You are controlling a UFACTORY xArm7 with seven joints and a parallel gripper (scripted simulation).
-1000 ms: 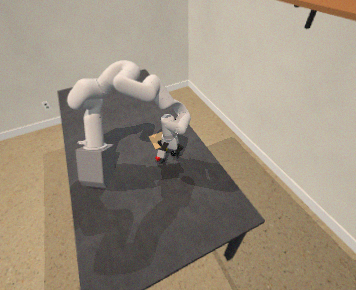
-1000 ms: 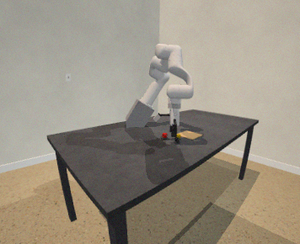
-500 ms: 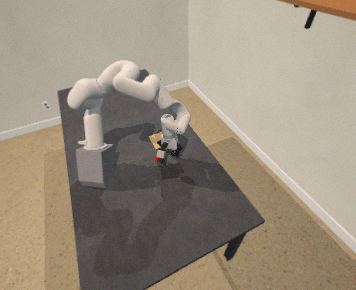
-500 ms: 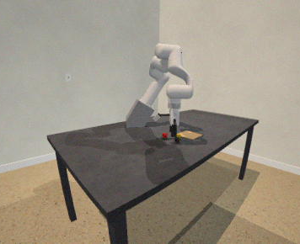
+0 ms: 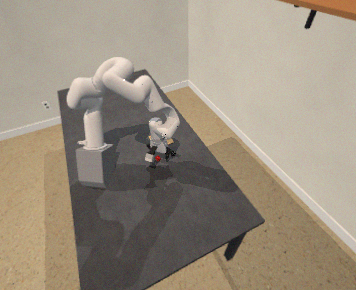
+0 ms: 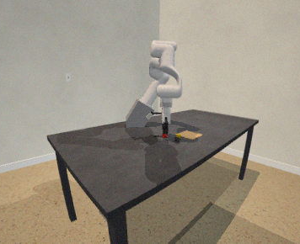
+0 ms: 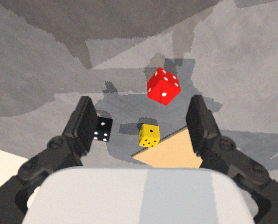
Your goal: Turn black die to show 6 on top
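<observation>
In the wrist view the black die [image 7: 103,129] with white pips lies on the dark table, off the mat, close to the inside of my left finger. It also shows small in the exterior view [image 6: 177,140]. The tan mat [image 7: 174,154] [image 6: 192,135] lies to its right. A yellow die [image 7: 149,135] [image 6: 179,135] sits at the mat's near corner. A red die [image 7: 163,85] [image 5: 158,158] [image 6: 164,135] lies on the table beyond them. My gripper [image 7: 140,107] [image 5: 159,152] [image 6: 165,127] is open and empty, pointing down, low over the dice.
The arm's white base [image 5: 91,167] stands on the table left of the dice. The dark table [image 5: 185,220] [image 6: 114,168] stretches out in front. A wall and a wooden shelf [image 5: 335,7] are to the right.
</observation>
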